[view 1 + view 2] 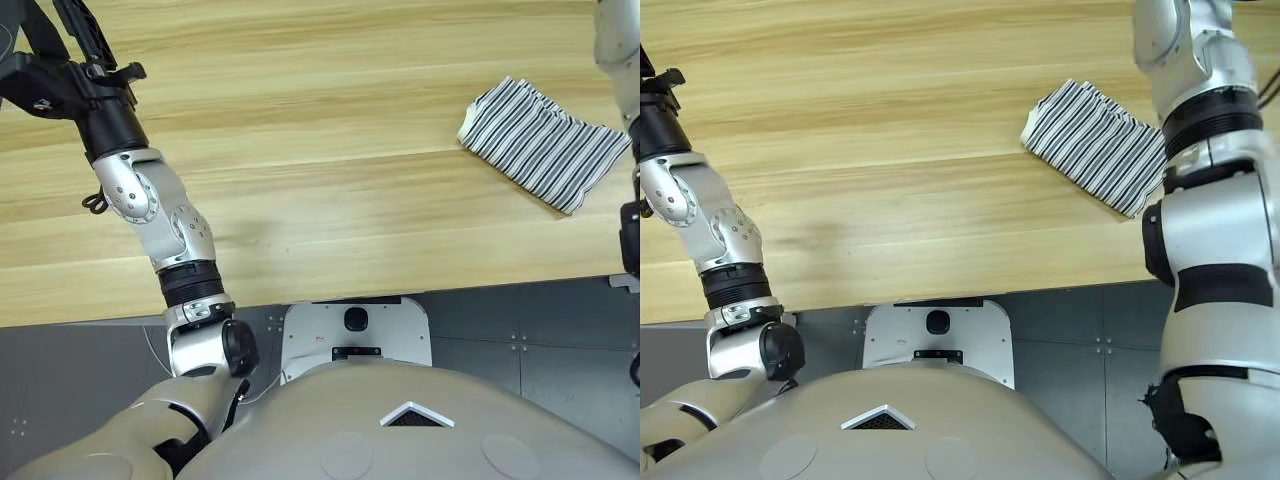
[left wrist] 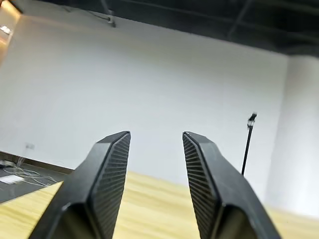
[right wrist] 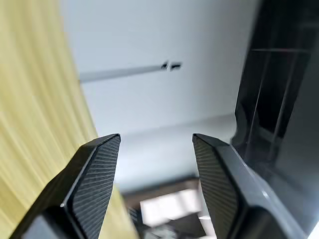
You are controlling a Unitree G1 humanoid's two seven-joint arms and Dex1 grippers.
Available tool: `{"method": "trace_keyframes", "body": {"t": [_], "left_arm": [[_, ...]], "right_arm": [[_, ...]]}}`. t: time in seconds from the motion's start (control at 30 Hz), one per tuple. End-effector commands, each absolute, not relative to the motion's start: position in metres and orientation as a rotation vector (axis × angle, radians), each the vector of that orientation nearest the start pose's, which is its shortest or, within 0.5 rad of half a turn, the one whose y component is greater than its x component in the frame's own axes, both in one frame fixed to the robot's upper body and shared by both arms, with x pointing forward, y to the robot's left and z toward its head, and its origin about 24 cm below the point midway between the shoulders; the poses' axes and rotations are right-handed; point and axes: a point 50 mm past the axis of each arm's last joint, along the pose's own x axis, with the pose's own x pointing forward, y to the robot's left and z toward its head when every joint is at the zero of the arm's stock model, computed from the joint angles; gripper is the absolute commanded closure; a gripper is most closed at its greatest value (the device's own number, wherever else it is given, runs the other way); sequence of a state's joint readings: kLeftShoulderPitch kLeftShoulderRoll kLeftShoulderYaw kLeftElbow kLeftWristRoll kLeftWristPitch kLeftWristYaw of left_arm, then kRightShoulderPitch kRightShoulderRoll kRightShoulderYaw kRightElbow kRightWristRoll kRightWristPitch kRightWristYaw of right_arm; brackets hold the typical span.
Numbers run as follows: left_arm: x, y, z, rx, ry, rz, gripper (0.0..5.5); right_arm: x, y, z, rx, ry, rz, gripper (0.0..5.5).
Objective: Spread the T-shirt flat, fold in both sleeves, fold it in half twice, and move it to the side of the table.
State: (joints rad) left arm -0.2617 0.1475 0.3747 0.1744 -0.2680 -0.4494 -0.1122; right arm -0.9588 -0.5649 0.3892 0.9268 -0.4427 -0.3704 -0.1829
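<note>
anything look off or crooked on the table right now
Nothing serious. The folded striped T-shirt lies on the right side of the wooden table, skewed to the front edge, its layers slightly uneven at one end.

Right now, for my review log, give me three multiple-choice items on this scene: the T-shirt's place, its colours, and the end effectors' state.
1. Where on the table is the T-shirt? A. robot's left side B. robot's right side C. off the near edge
2. Its pattern? A. plain red B. dark and white stripes C. green dots
3. The left end effector and right end effector are: A. both open, empty B. both shut on cloth C. one gripping cloth
Answers: 1 B, beside the right arm; 2 B, stripes run across it; 3 A, each wrist view shows an empty gap.
</note>
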Motion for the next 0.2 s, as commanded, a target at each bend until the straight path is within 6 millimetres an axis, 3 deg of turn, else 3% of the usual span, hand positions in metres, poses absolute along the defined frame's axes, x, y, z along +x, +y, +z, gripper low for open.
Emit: {"method": "trace_keyframes", "body": {"t": [0.03, 0.1, 0.2], "left_arm": [[0.250, 0.257, 0.133, 0.208, -0.590, 0.149, 3.54], [0.239, 0.264, 0.124, 0.139, -0.558, 0.190, 3.54], [0.228, 0.269, 0.108, 0.023, -0.492, 0.235, 3.54]], "right_arm": [[0.310, -0.161, 0.102, -0.327, -0.465, 0.174, 2.82], [0.293, -0.150, 0.074, -0.206, -0.410, 0.180, 2.82], [0.283, -0.154, 0.064, -0.115, -0.374, 0.128, 2.82]]}}
